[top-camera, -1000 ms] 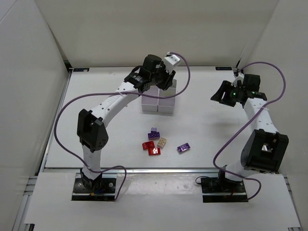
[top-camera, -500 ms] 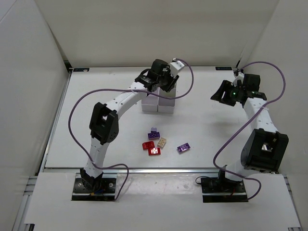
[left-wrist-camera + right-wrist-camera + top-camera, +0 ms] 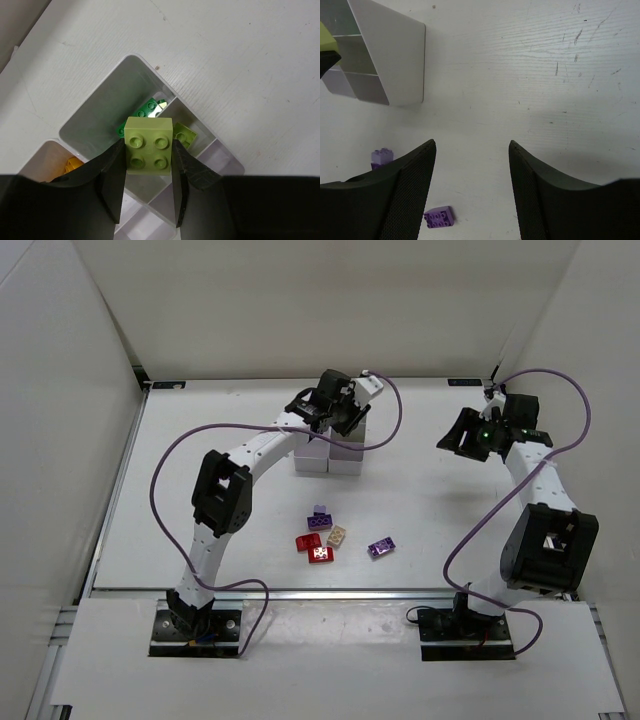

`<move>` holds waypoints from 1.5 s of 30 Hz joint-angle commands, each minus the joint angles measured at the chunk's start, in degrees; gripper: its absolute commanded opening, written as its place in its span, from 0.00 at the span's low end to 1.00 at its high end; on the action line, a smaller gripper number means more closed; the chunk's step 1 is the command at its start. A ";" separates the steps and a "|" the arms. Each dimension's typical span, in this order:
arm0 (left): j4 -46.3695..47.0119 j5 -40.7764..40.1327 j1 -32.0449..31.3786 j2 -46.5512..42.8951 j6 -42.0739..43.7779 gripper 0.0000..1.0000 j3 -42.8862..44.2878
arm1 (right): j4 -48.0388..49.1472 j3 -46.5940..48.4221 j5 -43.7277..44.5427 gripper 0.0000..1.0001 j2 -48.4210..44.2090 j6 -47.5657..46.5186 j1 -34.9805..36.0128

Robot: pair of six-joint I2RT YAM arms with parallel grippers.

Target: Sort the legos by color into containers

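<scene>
My left gripper (image 3: pixel 336 418) is shut on a lime brick (image 3: pixel 148 131) and holds it above the far end of the white containers (image 3: pixel 328 462). In the left wrist view the compartment (image 3: pixel 95 117) below the brick holds green bricks (image 3: pixel 150 107); a second lime brick (image 3: pixel 187 134) lies beside them, and a yellow-orange brick (image 3: pixel 73 164) lies in the compartment to the left. My right gripper (image 3: pixel 462 436) is open and empty, above bare table right of the containers. Loose on the table are three purple bricks (image 3: pixel 320 516) (image 3: pixel 380 548), two red bricks (image 3: pixel 308 541) (image 3: pixel 322 555) and a tan one (image 3: pixel 337 536).
White walls close in the table on the left, back and right. The right wrist view shows the container block (image 3: pixel 390 55) at its upper left and three purple bricks (image 3: pixel 439 217) (image 3: pixel 382 156) below. Purple cables loop from both arms.
My left gripper has moved down over the far end of the container block, the lime brick still in it. The right arm has not moved.
</scene>
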 commanded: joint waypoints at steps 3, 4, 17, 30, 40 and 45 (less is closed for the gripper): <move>-1.32 -0.49 -0.30 -0.88 1.48 0.42 1.17 | 1.33 2.42 -0.92 0.64 0.45 -0.75 0.29; -1.50 -0.66 -0.30 -0.79 1.49 0.54 0.99 | 1.33 2.42 -0.92 0.64 0.45 -0.66 0.29; 2.52 -1.37 0.14 -6.56 -1.32 0.69 -4.17 | 1.85 1.80 -2.76 0.64 0.10 -2.06 0.55; -0.25 -13.41 12.26 -28.46 -23.03 0.66 -11.93 | -16.05 1.01 -9.08 0.68 -4.91 -52.61 32.71; -4.23 -8.67 23.69 -37.35 -20.75 0.75 -23.17 | -39.28 -2.94 -6.38 0.74 -0.08 -85.12 35.18; -4.31 -8.49 25.54 -38.23 -20.75 0.77 -25.90 | -33.49 -8.30 -0.83 0.74 -0.78 -85.92 38.86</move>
